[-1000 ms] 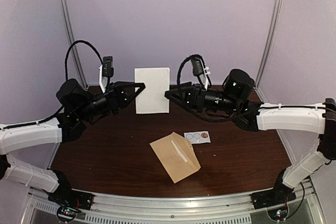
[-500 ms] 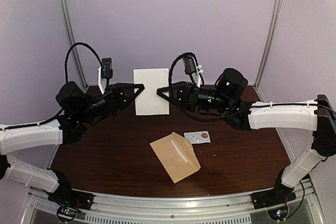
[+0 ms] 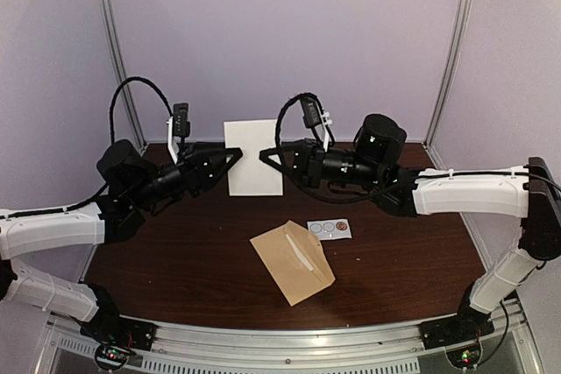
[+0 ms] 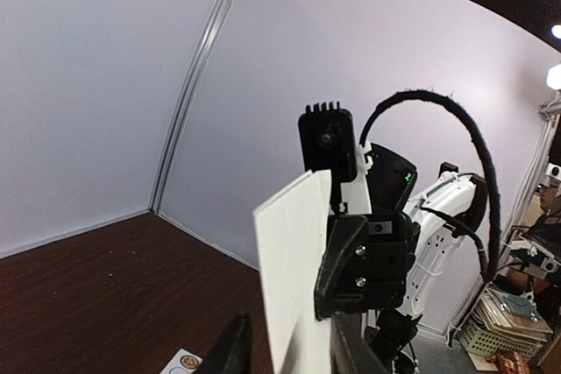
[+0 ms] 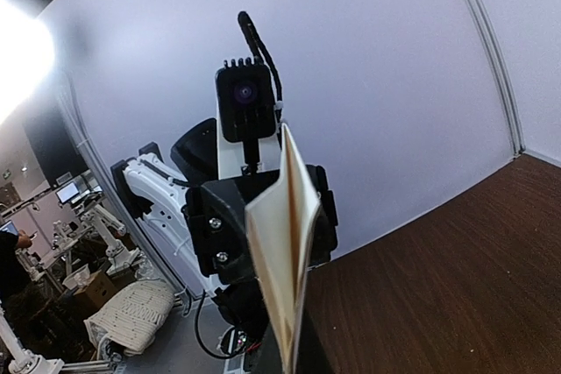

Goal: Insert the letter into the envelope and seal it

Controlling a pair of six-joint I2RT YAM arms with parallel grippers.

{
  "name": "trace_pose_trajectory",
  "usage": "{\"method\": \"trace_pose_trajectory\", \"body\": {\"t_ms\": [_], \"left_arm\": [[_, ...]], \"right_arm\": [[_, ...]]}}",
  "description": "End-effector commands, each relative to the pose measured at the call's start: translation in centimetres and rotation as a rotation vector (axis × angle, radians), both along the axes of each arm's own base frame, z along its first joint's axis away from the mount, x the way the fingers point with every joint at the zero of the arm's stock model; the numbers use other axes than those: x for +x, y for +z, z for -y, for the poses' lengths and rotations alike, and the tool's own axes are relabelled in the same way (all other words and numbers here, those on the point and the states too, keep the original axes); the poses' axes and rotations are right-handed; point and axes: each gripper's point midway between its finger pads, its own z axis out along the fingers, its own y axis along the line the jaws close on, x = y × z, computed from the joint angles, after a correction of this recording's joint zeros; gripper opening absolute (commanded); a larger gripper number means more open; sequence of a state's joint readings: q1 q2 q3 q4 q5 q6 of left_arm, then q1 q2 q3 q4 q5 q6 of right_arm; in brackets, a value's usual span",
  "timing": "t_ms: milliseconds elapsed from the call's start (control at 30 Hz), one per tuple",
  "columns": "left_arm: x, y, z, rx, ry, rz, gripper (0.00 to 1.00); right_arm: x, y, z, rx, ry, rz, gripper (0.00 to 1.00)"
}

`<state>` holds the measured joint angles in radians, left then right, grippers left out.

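Note:
The letter (image 3: 254,157), a white folded sheet, stands upright in the air over the back of the table. My right gripper (image 3: 267,157) is shut on its right edge; in the right wrist view the sheet (image 5: 285,251) runs edge-on between my fingers. My left gripper (image 3: 235,155) is at the sheet's left edge with its jaws open. In the left wrist view the sheet (image 4: 298,286) stands between the spread fingers, and one finger (image 4: 232,348) is clearly off the paper. The tan envelope (image 3: 292,262) lies flat on the table, nearer the front, with its flap open.
A small white card with round stickers (image 3: 329,229) lies just right of the envelope and shows at the bottom of the left wrist view (image 4: 186,363). The dark wooden table (image 3: 175,260) is walled by pale panels behind and at both sides.
My right gripper moved left onto the letter's right edge and shut on it. My left gripper, which was shut on the left edge, has opened its jaws.

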<state>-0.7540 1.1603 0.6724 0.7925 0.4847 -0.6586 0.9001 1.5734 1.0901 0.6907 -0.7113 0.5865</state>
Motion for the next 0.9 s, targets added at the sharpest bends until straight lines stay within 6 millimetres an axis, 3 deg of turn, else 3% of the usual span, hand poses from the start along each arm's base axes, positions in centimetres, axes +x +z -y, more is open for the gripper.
{"method": "trace_pose_trajectory", "body": {"t_ms": [0, 100, 200, 300, 500, 600, 700, 867], "left_arm": [[2.2, -3.3, -0.9, 0.085, 0.153, -0.067, 0.55], [3.7, -6.1, -2.3, 0.132, 0.268, -0.158, 0.82], [5.4, -8.4, -4.7, 0.163, 0.427, -0.275, 0.97], [6.6, -10.6, -6.8, 0.215, 0.538, -0.355, 0.98], [6.8, -15.2, -8.1, 0.321, 0.605, -0.513, 0.98], [6.3, -17.9, -7.5, 0.367, 0.569, -0.578, 0.82], [5.7, -20.8, -6.8, 0.399, 0.563, -0.675, 0.81], [4.4, -23.4, -4.0, 0.412, 0.483, -0.783, 0.77]], "right_arm": [[0.7, -0.6, 1.2, -0.090, -0.107, 0.033, 0.00], [1.2, -2.5, 2.5, -0.179, -0.167, 0.029, 0.00], [1.6, -4.7, 4.1, -0.267, -0.219, 0.007, 0.00], [1.9, -7.4, 5.4, -0.358, -0.256, -0.045, 0.00], [2.5, -12.7, 8.1, -0.534, -0.328, -0.157, 0.00], [2.4, -14.8, 9.2, -0.612, -0.356, -0.201, 0.00], [2.4, -16.2, 9.7, -0.669, -0.356, -0.258, 0.00], [3.0, -18.8, 10.6, -0.749, -0.372, -0.351, 0.00]]}}
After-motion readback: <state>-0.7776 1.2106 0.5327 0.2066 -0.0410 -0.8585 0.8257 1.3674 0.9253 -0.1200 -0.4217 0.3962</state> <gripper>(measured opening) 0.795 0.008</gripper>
